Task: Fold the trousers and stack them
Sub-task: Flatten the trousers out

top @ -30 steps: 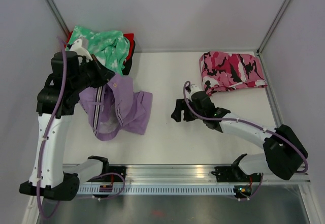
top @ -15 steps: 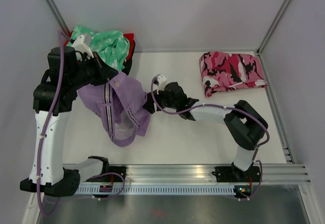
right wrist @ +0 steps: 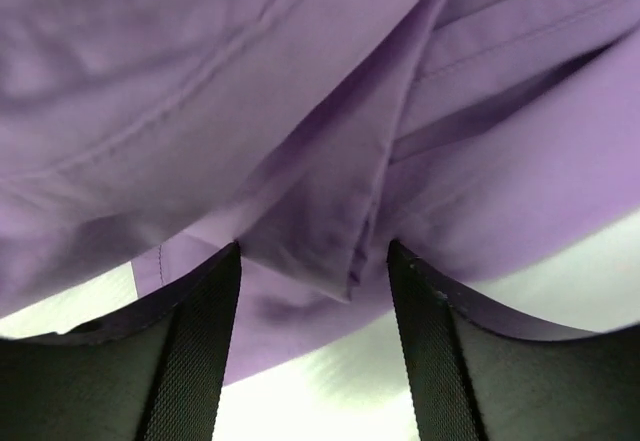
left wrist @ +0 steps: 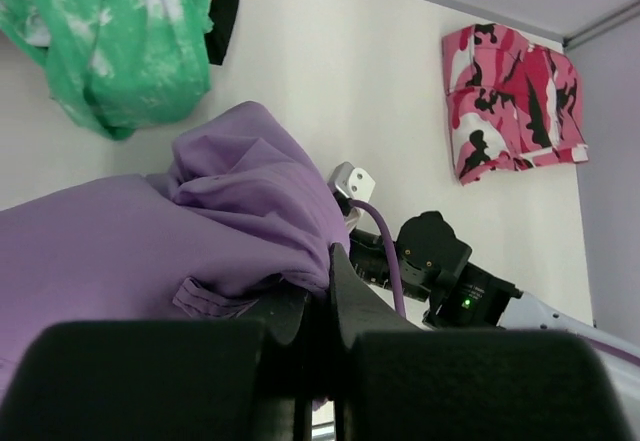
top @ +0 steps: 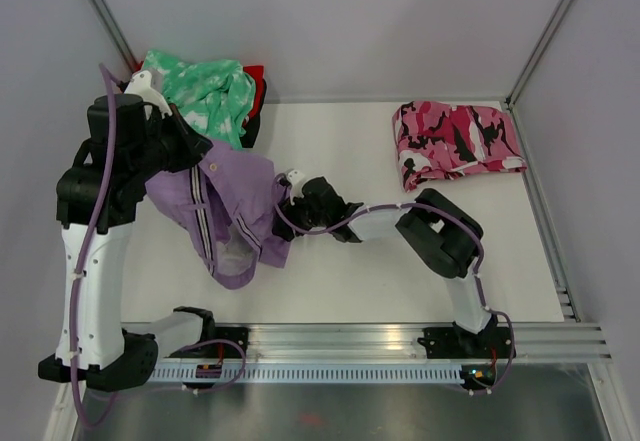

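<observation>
The left gripper [left wrist: 322, 261] is pinched tight on the purple trousers [top: 235, 211], which hang from it at the left side of the white table [top: 340, 281]. The right gripper [right wrist: 313, 261] has its fingers wide apart, with a fold of purple cloth between them. A green garment [top: 200, 91] lies far left, and a pink camouflage garment [top: 455, 141] far right.

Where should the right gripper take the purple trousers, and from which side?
Take the doubled seam edge at the right border of the trousers, coming in low from the right, level with the table. The left gripper pinches the cloth up on the other side, so this edge droops free. It lies between the open fingers of the right gripper and looks thin enough to pinch.
</observation>
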